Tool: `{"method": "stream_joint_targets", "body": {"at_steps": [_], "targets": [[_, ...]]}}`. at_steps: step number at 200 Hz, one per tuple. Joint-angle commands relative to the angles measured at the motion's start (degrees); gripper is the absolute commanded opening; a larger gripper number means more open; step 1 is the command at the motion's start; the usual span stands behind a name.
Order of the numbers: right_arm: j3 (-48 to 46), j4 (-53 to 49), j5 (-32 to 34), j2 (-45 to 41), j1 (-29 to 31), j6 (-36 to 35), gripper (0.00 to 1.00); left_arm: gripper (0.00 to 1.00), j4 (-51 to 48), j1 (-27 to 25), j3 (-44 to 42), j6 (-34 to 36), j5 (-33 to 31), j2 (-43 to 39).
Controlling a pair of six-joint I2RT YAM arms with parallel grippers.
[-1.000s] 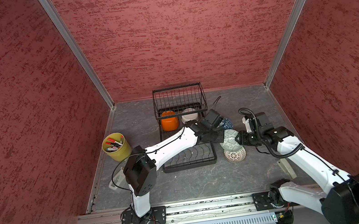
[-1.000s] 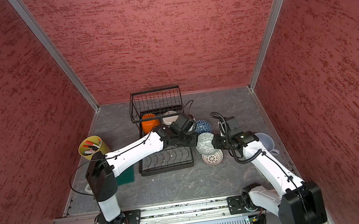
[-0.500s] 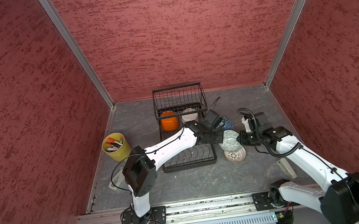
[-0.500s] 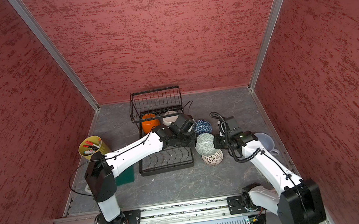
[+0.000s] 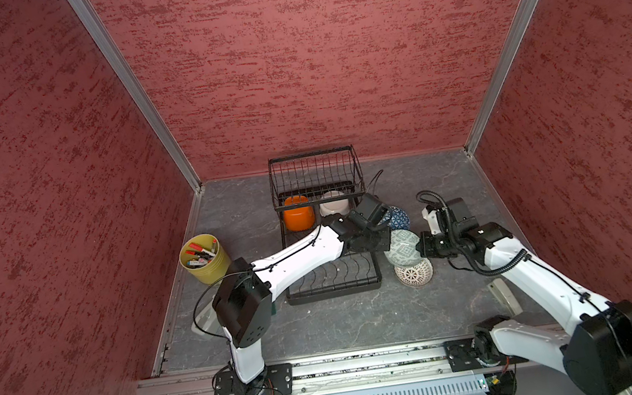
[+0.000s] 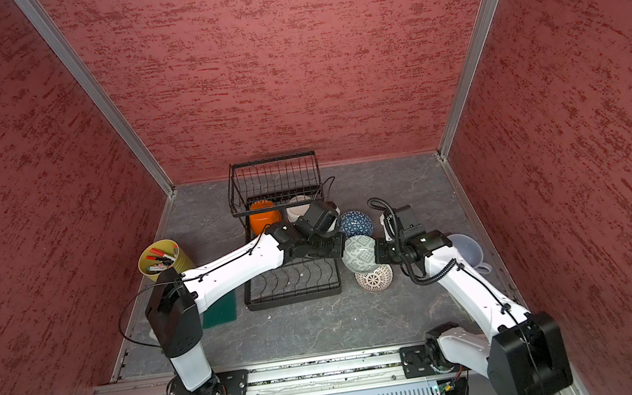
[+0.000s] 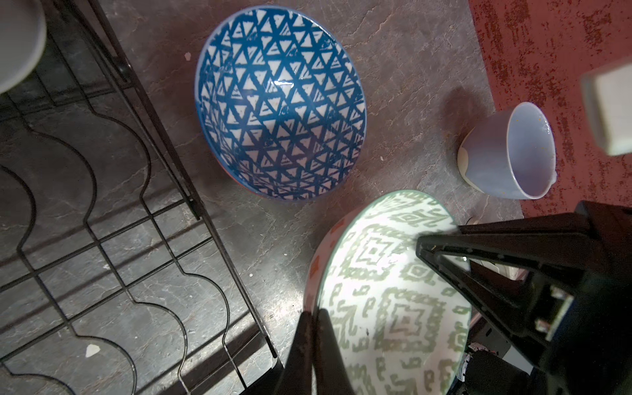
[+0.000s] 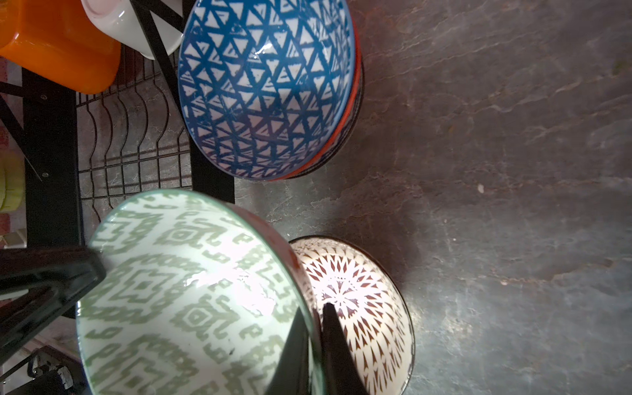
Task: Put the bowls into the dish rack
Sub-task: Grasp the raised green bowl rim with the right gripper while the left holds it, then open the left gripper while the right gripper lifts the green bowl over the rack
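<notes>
Dish rack [image 5: 336, 292]: orange bowl [image 5: 299, 217], white bowl [image 5: 334, 206]; left tool [image 7: 314, 316], right tool [image 8: 315, 313] pinch green bowl [image 5: 401, 251].

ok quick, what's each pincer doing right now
left pincer: shut on the green bowl, at its rim
right pincer: shut on the opposite rim of that bowl

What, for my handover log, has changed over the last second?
The right gripper closed on the rim of the green-patterned bowl. The left gripper stayed clamped on the opposite rim; that bowl, the dish rack and the blue-patterned bowl stayed put.
</notes>
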Motion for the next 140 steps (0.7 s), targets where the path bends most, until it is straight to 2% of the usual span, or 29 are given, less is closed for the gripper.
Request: {"method": "stream_joint_targets", "body": {"at_steps": [1,51,70,89,113,119,140], "targets": [[2.3,1.3,0.0,-1.3,0.2,-0.3,0.00,0.05,1.6,0.1,-0.8,-0.3,0.4,-2.8],[6.0,0.3,2.8,-1.0,2.6,-0.4,0.00,0.36,3.4,1.1,-4.1,-0.7,-0.1,-5.8],[7.3,0.4,4.8,-0.2,4.2,0.1,0.00,0.53,4.0,1.7,-5.7,-0.9,-0.4,-7.5],[8.8,0.4,7.1,1.1,6.3,0.5,0.00,0.75,4.0,2.3,-7.2,-0.9,-0.7,-9.2],[11.0,-0.4,11.1,3.2,9.6,1.0,0.00,0.96,3.3,2.8,-9.1,-0.5,-2.3,-11.7],[11.5,-0.7,12.3,3.8,10.5,1.1,0.00,1.00,3.1,3.0,-9.6,-0.4,-2.9,-12.5],[13.4,-1.5,17.3,5.5,13.5,2.0,0.00,1.00,2.8,4.1,-12.3,-0.7,-4.3,-15.5]]}}
